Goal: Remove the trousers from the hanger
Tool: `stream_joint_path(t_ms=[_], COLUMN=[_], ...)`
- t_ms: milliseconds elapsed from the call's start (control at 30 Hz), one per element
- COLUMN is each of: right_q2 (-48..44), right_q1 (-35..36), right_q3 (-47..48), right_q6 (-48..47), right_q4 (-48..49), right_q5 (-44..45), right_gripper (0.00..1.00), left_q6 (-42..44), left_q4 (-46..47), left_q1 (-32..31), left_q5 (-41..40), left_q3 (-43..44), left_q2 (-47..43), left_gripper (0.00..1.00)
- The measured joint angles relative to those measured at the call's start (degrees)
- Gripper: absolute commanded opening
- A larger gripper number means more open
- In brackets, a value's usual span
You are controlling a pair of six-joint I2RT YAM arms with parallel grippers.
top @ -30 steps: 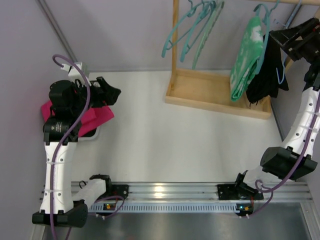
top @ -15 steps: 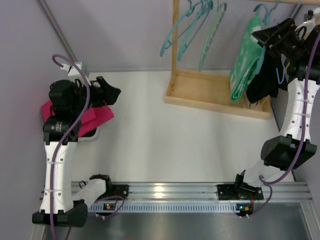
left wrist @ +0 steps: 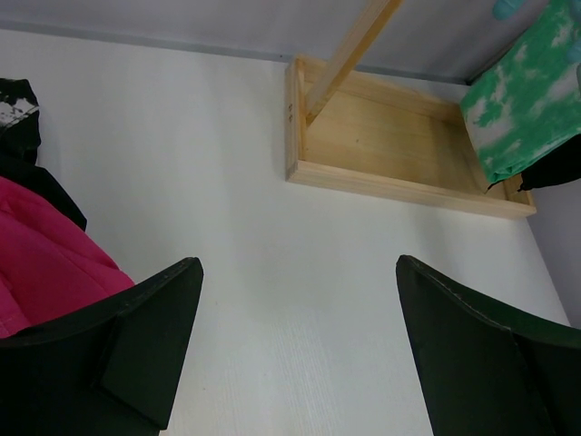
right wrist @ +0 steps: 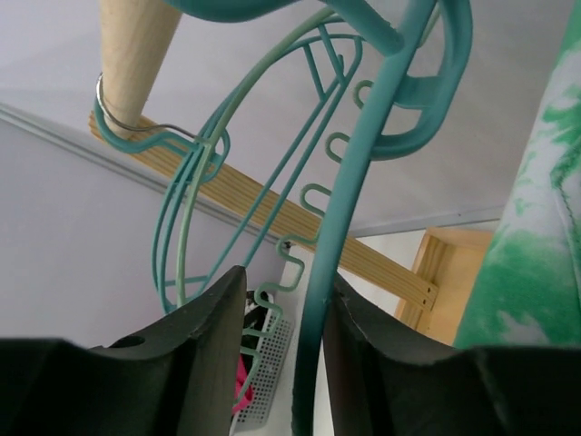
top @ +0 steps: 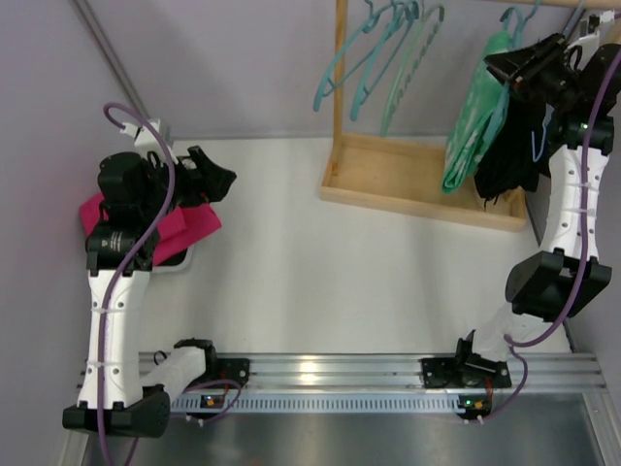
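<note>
The trousers (top: 475, 116) hang folded over the hanger (right wrist: 349, 209) on the wooden rack (top: 417, 189), at about 1 o'clock in the overhead view. The right gripper (top: 500, 68) sits at their 12 o'clock with its jaws set narrowly around the hanger's shoulder; I cannot tell whether they pinch it. The step in hand looks like securing the hanger. Next, probably, the wide-open, empty left gripper (left wrist: 300, 345), at 9 o'clock, must cross to pull the fabric off.

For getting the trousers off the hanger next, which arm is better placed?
Right. The right tool straddles the hanger, with the trousers right alongside. The left tool hangs open over the table near the pink cloth, well away from both.
</note>
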Motion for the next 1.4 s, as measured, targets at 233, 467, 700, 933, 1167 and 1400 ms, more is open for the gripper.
stream_joint_path(t_ms=[233,467,700,933,1167,1400], right_q2=[0.5,1.7,2.4,2.4,0.9,-2.5], right_q1=[0.0,0.0,0.0,0.2,0.8,1.3], right_q3=[0.3,0.3,1.7,2.3,0.4,-0.5], right_q6=[3.7,8.3,14.0,18.5,19.8,17.2], right_q4=[1.2,3.7,7.7,8.9,12.0,13.5], right_q5=[-1.1,-2.8,-4.0,-5.3,-6.1,-6.8], right_gripper=[0.04,0.00,0.00,0.00,0.00,0.00], left_q6=[-0.2,-0.3,-0.8,-1.6,-1.6,-1.6], left_q4=[0.0,0.1,1.0,3.4,5.4,6.2], left_q1=[0.0,0.0,0.0,0.0,0.0,0.0], left_q5=[0.5,0.9,1.7,2.3,2.5,2.7], left_q3=[0.0,0.0,0.0,-0.6,-1.5,-2.6], left_q2=[0.3,0.5,0.4,-0.1,-1.3,-2.2], left_gripper=[0.93,0.92,0.92,0.91,0.90,0.89])
